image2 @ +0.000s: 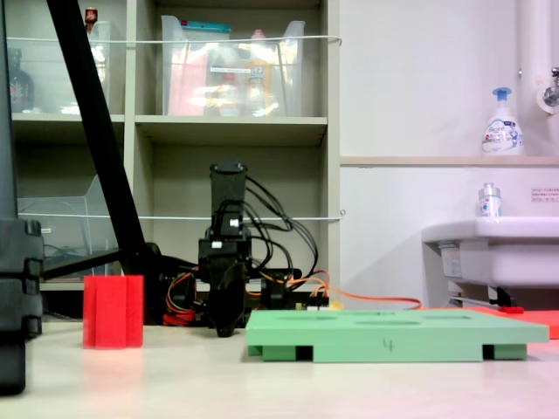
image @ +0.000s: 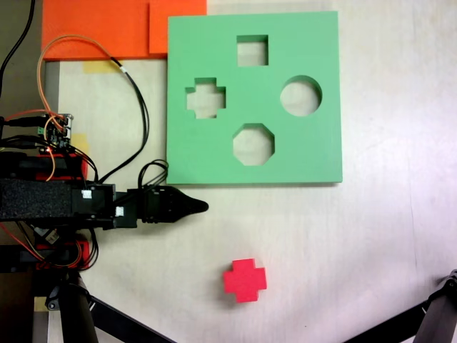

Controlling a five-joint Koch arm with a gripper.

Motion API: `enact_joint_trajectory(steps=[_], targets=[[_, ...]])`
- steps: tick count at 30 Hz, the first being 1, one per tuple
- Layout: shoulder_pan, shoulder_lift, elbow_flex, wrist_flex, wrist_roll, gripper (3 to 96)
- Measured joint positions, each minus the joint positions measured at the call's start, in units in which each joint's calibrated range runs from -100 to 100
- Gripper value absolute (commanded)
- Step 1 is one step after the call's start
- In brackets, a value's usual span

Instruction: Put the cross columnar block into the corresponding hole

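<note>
The red cross columnar block (image: 245, 279) stands upright on the table, near the bottom centre of the first exterior view and at the second exterior view's left (image2: 113, 312). The green foam board (image: 253, 168) lies flat beyond it, with the plus-shaped hole (image: 206, 98) on its left side beside square, round and octagonal cutouts. My gripper (image: 198, 206) points right, just below the board's lower left corner, and its jaws look shut with nothing held. It sits well apart from the block. In the second exterior view the gripper (image2: 225, 326) hangs low near the table.
An orange foam sheet (image: 107, 28) lies at the top left of the first exterior view. Wires and a circuit board (image: 58, 131) crowd the arm's base. Black tripod legs (image: 107, 314) cross the bottom corners. Shelves (image2: 227, 131) and a sink (image2: 498, 253) stand behind in the second exterior view.
</note>
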Motion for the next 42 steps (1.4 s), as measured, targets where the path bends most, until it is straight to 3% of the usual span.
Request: enact_joint_trajectory(steps=[30, 34, 38, 42], targets=[[-0.3, 0.0, 0.0, 0.0, 0.8, 47.9], [-2.3, 0.0, 0.0, 0.0, 15.2, 48.3], [-9.2, 0.0, 0.7, -4.6, 32.4, 48.1], [-11.4, 0.1, 22.0, -39.4, 37.2, 46.9]])
